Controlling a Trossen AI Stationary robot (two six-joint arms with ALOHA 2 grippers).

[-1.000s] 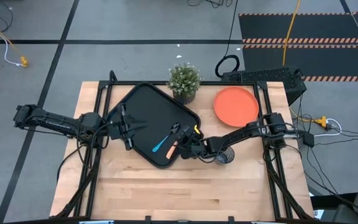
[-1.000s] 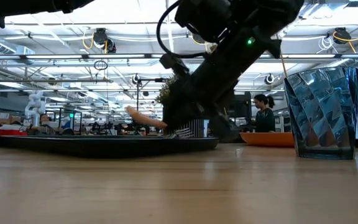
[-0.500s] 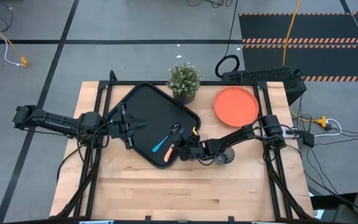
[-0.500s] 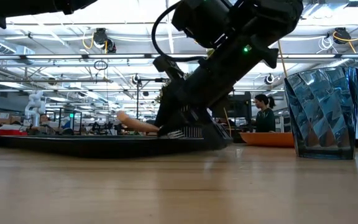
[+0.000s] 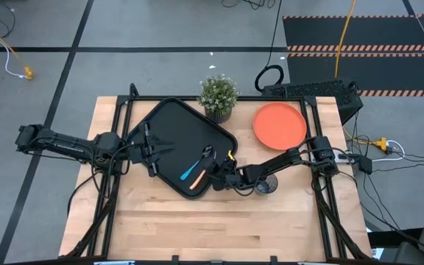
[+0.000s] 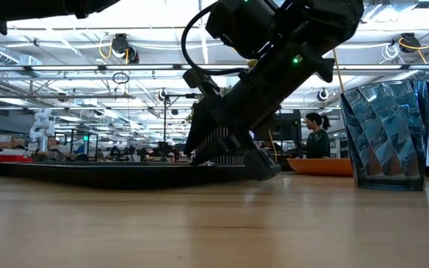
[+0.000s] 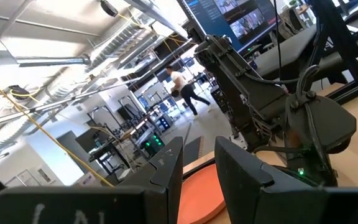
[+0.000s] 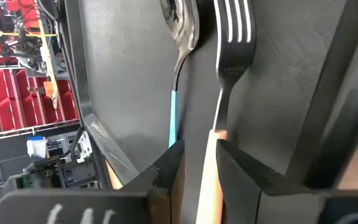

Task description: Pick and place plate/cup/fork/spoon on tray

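Right gripper [image 5: 213, 175] low over the tray's [image 5: 169, 129] near-right edge, fingers slightly apart straddling the fork [image 8: 224, 93] handle, not clamped. Fork lies flat on tray, long axis parallel to the spoon [image 8: 180, 68], orange-tan handle toward the gripper, tines pointing away into the tray. Spoon just beside it, blue handle same way, bowl next to the tines. Cup [image 6: 386, 134] on table right of tray. Left gripper [image 5: 150, 149] at tray's left edge, fingers part open, empty. Farther back: orange plate [image 5: 279, 124], potted plant [image 5: 218, 94].
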